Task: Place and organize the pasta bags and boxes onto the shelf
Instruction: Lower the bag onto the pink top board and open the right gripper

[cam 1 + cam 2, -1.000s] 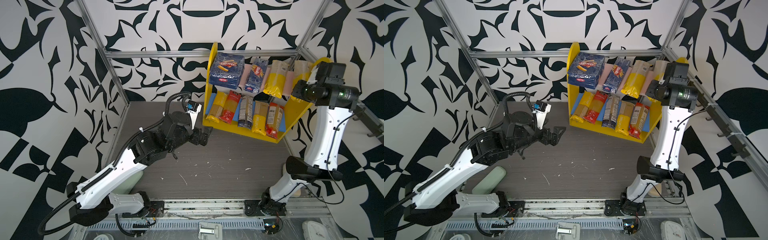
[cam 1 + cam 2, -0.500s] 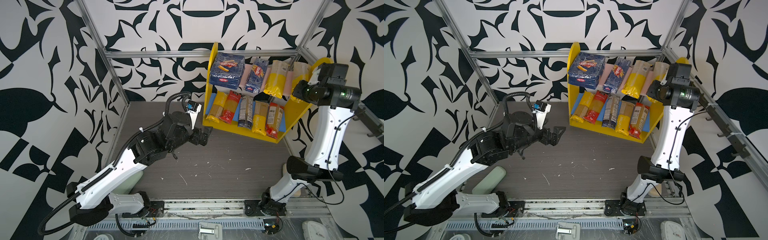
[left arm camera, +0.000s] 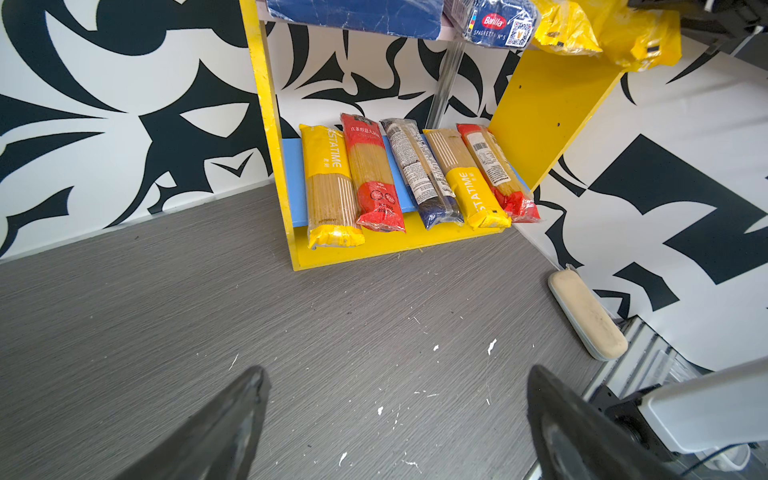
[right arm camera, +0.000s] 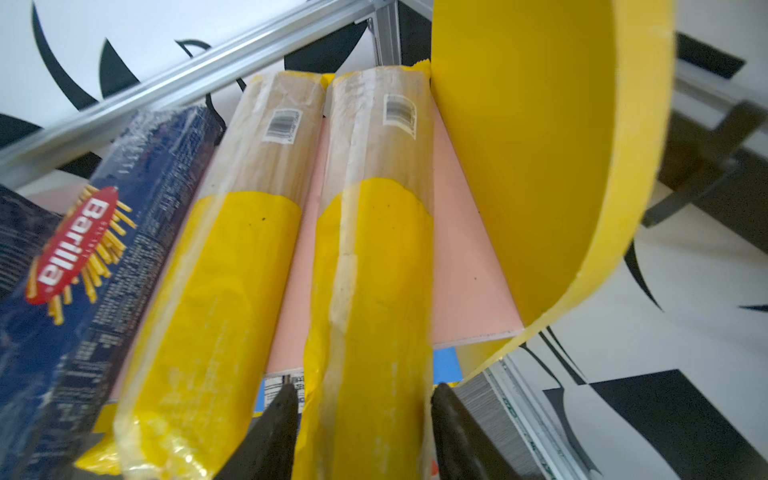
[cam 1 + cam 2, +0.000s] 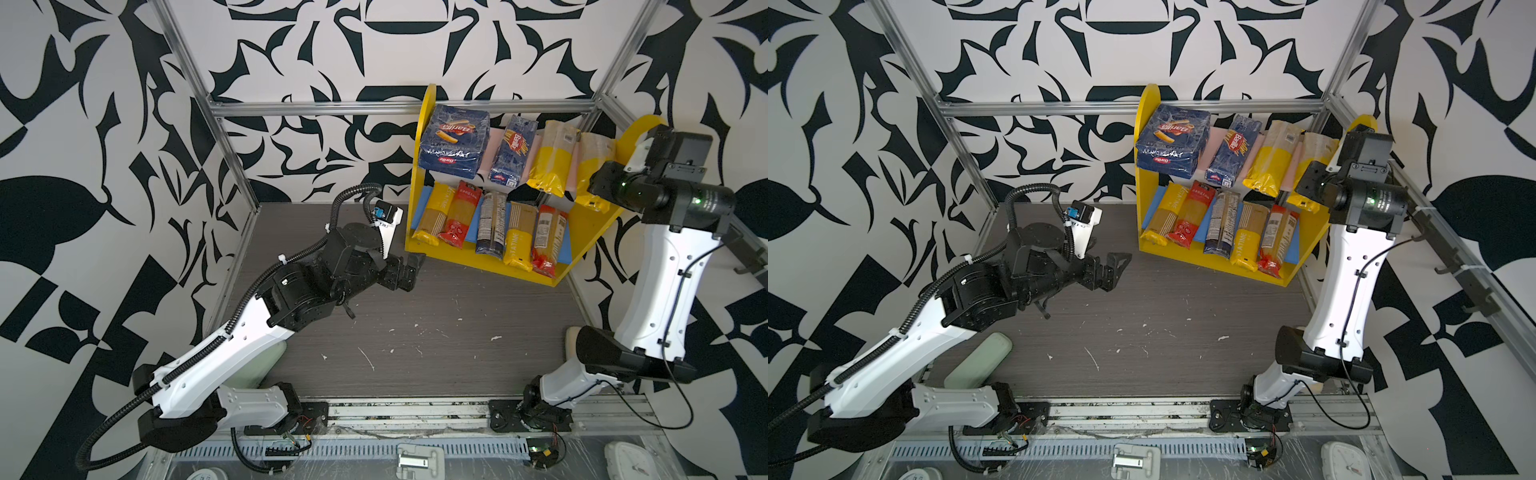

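Yellow-ended bag rests on the shelf; our right gripper stands apart around it, left gripper wide apart

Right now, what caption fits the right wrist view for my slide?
Right gripper straddles a yellow pasta bag on the pink upper board of the shelf.
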`<move>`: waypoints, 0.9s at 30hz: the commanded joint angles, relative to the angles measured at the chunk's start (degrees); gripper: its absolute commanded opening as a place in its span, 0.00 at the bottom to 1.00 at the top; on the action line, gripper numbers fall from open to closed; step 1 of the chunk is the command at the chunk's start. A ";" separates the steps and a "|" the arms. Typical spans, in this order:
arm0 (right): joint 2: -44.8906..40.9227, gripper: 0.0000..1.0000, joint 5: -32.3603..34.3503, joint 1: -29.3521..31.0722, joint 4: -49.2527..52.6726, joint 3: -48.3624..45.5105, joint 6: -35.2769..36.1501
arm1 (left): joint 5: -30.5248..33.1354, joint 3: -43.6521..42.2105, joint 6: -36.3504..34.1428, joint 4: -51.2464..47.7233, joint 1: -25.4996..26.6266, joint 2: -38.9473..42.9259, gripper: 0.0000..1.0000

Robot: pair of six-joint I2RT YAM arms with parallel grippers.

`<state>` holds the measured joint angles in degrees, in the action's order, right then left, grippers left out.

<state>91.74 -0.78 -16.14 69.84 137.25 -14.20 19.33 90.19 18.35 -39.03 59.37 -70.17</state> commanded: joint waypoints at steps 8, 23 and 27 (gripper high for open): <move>-4.21 0.57 -1.24 -0.25 -3.30 -0.75 -0.18 | 1.66 -2.00 1.43 -1.07 -0.09 4.33 0.99; -17.96 0.75 -3.29 8.38 -0.65 -9.21 -1.40 | 4.51 -10.33 2.16 -1.10 -2.62 10.39 0.99; -20.41 0.79 -5.86 12.84 -0.67 -11.40 -2.73 | 2.23 -13.70 3.82 -0.09 -5.35 12.62 0.99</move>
<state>71.96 -4.56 -4.99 69.73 127.07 -15.57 22.68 77.95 20.40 -39.20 55.35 -59.42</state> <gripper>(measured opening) 0.782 0.992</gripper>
